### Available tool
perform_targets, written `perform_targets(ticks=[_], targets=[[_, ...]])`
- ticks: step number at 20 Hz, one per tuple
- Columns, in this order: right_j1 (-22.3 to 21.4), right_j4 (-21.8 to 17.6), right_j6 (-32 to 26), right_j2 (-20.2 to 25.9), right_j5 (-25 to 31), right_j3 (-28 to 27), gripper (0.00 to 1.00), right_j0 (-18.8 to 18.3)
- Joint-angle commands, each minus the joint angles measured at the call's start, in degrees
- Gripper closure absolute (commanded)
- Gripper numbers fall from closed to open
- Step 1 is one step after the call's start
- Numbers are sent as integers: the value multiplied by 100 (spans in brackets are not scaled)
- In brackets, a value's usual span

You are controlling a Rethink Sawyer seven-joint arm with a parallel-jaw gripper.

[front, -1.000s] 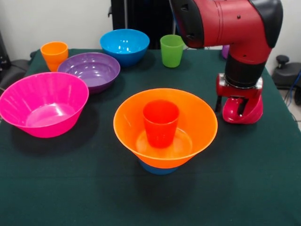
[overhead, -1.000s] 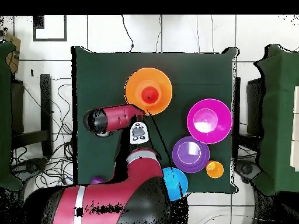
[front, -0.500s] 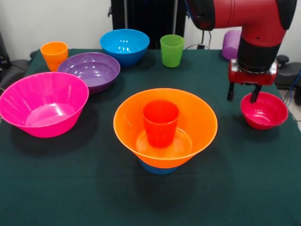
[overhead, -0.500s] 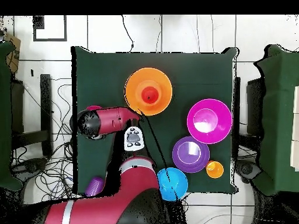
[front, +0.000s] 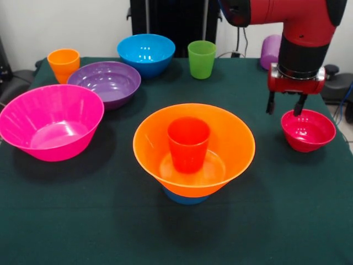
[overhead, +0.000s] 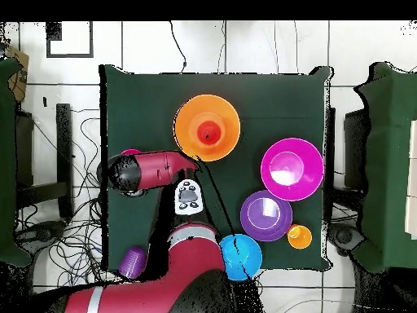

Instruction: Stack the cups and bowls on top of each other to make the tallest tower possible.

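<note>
**Gripper open above the red bowl; tower stands mid-table**

While the arm hangs over one side of the table (front: 309, 221), its gripper (front: 285, 105) sits just above the far rim of the red bowl (front: 308, 130), both fingers (front: 271, 104) spread apart and holding nothing. Whether the fingertips touch the rim cannot be told. That bowl rests upright on the green cloth.

At the middle stands the tower (front: 194, 149): the light-blue bowl (front: 185, 197) underneath, only its base showing, the orange bowl (front: 231, 138) on it, and the red-orange cup (front: 188, 143) upright inside.

Well apart on the other side sits the pink bowl (front: 51, 121), with the purple bowl (front: 105, 83) just behind it. Along the far edge are the yellow-orange cup (front: 64, 63), the blue bowl (front: 146, 53) and the green cup (front: 202, 58). A purple cup (front: 270, 51) lies on its side at the far corner behind the arm.
</note>
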Motion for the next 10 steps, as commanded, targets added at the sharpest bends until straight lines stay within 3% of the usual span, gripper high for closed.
perform_targets(ticks=[1,10], targets=[[392,-17,416,387,-600,-19,0,-203],[610,-38,387,357,-749,-213,0,-183]])
